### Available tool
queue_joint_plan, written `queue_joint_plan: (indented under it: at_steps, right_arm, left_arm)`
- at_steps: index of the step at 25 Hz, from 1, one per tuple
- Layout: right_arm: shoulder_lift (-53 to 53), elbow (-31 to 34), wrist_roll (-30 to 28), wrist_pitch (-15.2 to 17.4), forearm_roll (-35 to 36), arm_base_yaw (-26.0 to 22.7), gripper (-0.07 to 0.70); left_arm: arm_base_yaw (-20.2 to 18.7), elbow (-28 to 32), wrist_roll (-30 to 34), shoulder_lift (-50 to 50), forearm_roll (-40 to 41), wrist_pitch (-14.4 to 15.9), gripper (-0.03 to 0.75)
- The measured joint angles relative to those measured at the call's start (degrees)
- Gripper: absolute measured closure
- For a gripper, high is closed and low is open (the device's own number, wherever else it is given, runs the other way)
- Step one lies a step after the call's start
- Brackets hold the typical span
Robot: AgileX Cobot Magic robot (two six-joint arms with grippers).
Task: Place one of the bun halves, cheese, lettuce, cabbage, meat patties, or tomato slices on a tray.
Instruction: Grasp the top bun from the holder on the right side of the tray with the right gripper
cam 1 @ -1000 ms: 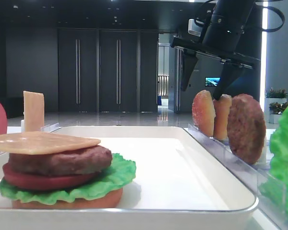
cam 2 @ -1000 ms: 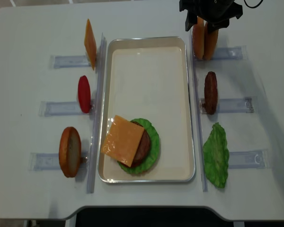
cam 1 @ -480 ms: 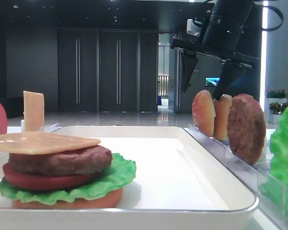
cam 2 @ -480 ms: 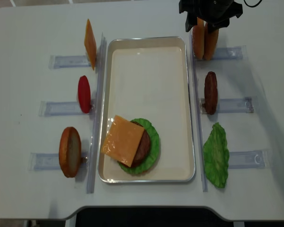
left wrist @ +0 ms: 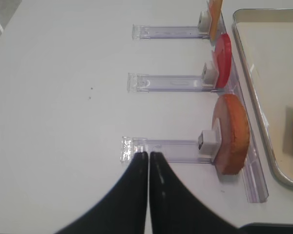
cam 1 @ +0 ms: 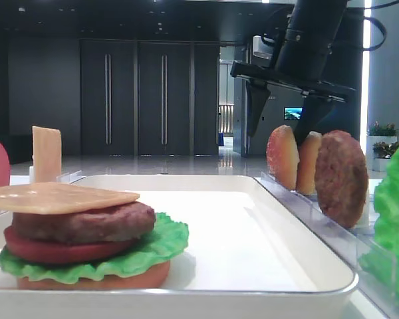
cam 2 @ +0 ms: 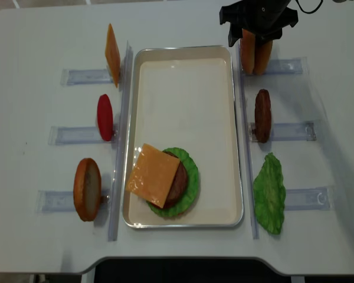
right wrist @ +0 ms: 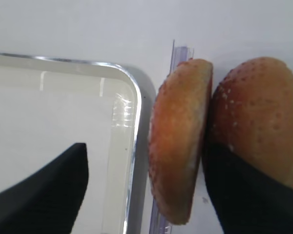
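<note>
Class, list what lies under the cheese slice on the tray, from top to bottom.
Under the cheese slice on the tray: a meat patty, a tomato slice, lettuce, then an orange bottom bun. The cheese hides most of the patty from above.

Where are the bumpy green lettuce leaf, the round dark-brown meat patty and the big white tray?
green lettuce leaf [cam 2: 269, 193], overhead view, middle of leaf.
dark-brown meat patty [cam 2: 262, 115], overhead view, top edge.
white tray [cam 2: 183, 94], overhead view, bare floor.

right pincer pointing down, jaws wide apart; left pincer jaws together
</note>
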Motion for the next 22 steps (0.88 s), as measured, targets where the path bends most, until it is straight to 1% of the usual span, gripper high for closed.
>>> queue_joint_plan:
  at_steps: [4,7,14,16,22]
  right_arm:
    - [0.06,-0.06,-0.07,0.0,-0.19,0.1,0.157]
    - [0.16,-0.06,-0.11,0.0,-0.55,0.1,0.197]
    - [0.6,-0.06,-0.2,0.09,-2.43,0.1,0.355]
    - [0.6,-0.06,-0.25,0.17,-2.79,0.04,0.388]
    - [0.6,-0.06,-0.31,0.17,-2.79,0.04,0.419]
  left_arm:
    - [0.0,0.0,0.0,0.0,0.0,0.0,0.715]
    - [0.0,0.0,0.0,0.0,0.0,0.0,0.715]
    - [0.0,0.0,0.0,0.0,0.0,0.0,0.715]
    - [0.0,0.0,0.0,0.0,0.0,0.0,0.715]
    - [0.0,0.0,0.0,0.0,0.0,0.0,0.715]
